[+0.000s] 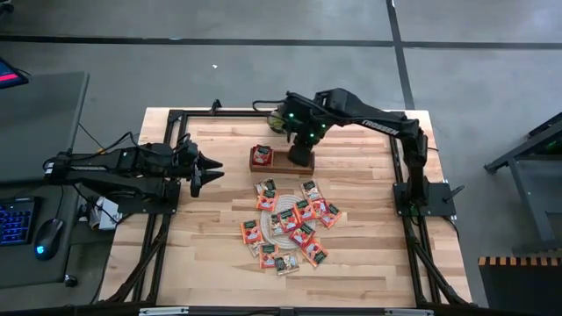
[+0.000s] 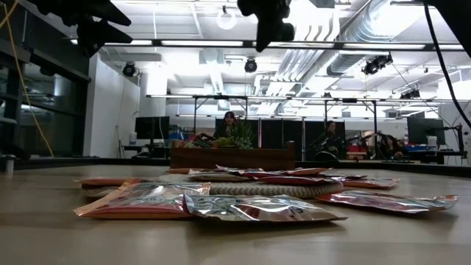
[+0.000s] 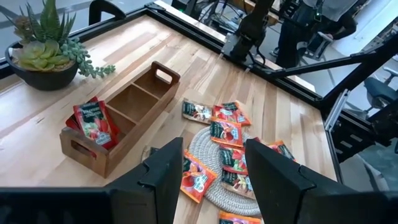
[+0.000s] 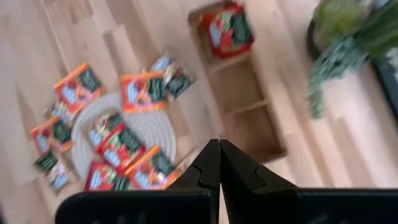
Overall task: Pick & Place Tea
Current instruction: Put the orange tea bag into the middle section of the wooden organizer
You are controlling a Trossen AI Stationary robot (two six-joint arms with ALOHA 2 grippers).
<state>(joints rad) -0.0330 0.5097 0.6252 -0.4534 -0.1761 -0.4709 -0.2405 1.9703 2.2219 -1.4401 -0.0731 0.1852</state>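
Note:
Several orange-red tea sachets (image 1: 290,224) lie flat on and around a round woven mat (image 3: 219,186) in the middle of the table. A brown wooden three-compartment tray (image 1: 283,158) stands behind them. Tea sachets (image 3: 93,124) stand leaning in its left end compartment, also seen in the right wrist view as red sachets (image 4: 227,28). My right gripper (image 4: 219,163) is shut and empty, high above the tray's right end (image 1: 301,154). My left gripper (image 3: 214,180) hangs open and empty over the table's left part (image 1: 211,172), apart from everything.
A potted succulent (image 3: 43,50) stands at the table's far edge behind the tray. A black frame (image 1: 167,114) runs round the tabletop. Bare wood lies between the left gripper and the sachets and along the near edge.

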